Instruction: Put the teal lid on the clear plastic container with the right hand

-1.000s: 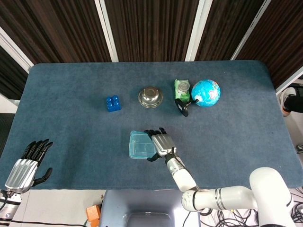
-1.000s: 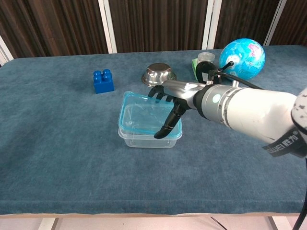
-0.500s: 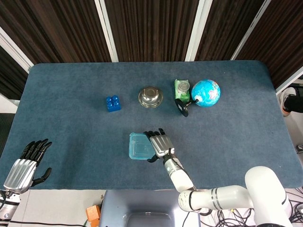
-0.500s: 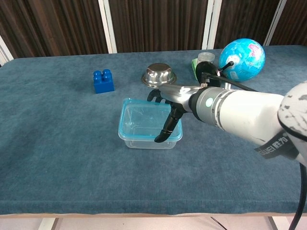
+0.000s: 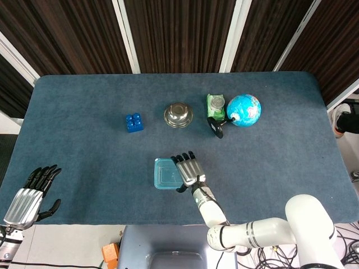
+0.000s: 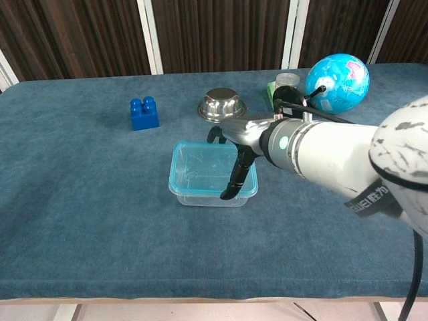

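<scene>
Now right hand (image 6: 235,144) open over teal lid (image 6: 204,167) atop clear container (image 6: 210,195); left hand (image 5: 31,196) spread, empty.

Teal lid (image 6: 204,167) over a clear container (image 6: 212,196); dark blue table (image 5: 84,140); blue block (image 5: 134,123); silver bowl (image 5: 178,114); blue-and-green globe (image 5: 244,110); silver-and-black hands.

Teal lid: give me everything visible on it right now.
The teal lid is a translucent, rounded-rectangle plastic piece with a raised rim. It lies flat and level on top of the clear plastic container, edges lined up with the container's; whether it is snapped shut cannot be told. The right hand lies over its right side, fingers spread open past the back right corner. It sits mid-table, in front of the steel bowl.
</scene>
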